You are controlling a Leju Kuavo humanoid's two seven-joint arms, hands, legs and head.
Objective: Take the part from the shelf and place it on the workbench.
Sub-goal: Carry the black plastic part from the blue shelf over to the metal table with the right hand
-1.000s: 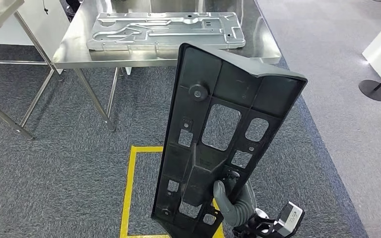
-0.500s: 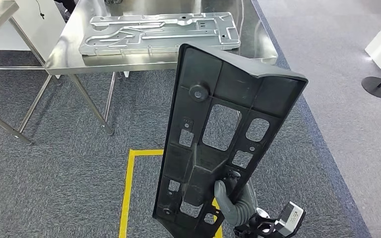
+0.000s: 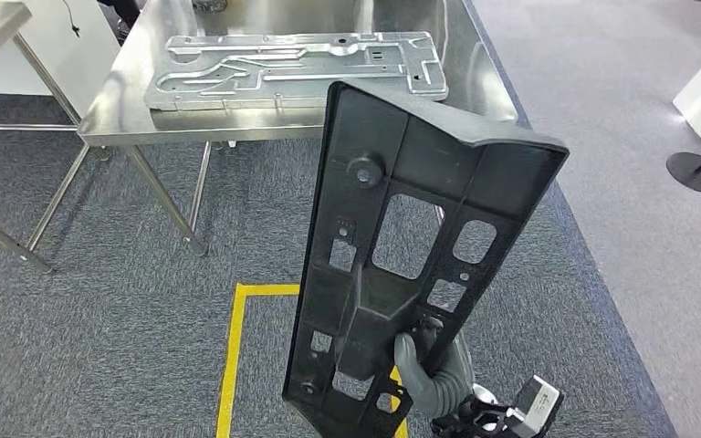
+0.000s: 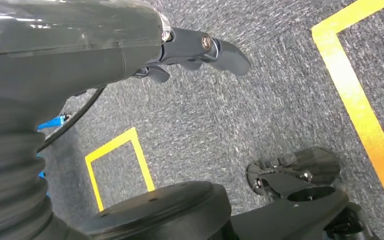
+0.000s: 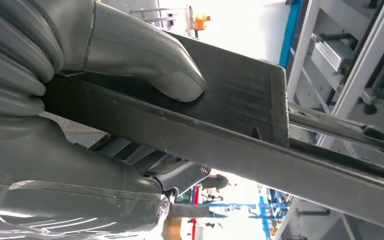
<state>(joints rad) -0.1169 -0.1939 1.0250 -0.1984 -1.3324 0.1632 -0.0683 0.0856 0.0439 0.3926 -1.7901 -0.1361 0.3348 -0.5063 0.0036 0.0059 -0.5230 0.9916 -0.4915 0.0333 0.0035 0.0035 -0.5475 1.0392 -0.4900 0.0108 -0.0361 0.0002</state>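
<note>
Steel workbench (image 3: 137,100) nearer now, right hand (image 3: 431,370) gripping ribbed black plastic part (image 3: 402,255).

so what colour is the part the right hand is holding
Black, matte plastic with cut-out holes; the part, held by the right hand, shows best in the head view.

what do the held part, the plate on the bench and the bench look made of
Part: looks like matte black moulded plastic, with ribs and cut-outs, no shine. Plate: seemingly stamped sheet metal, dull silver with pressed ridges. Bench: likely stainless steel, brushed and reflective. The right hand holds the part.
</note>
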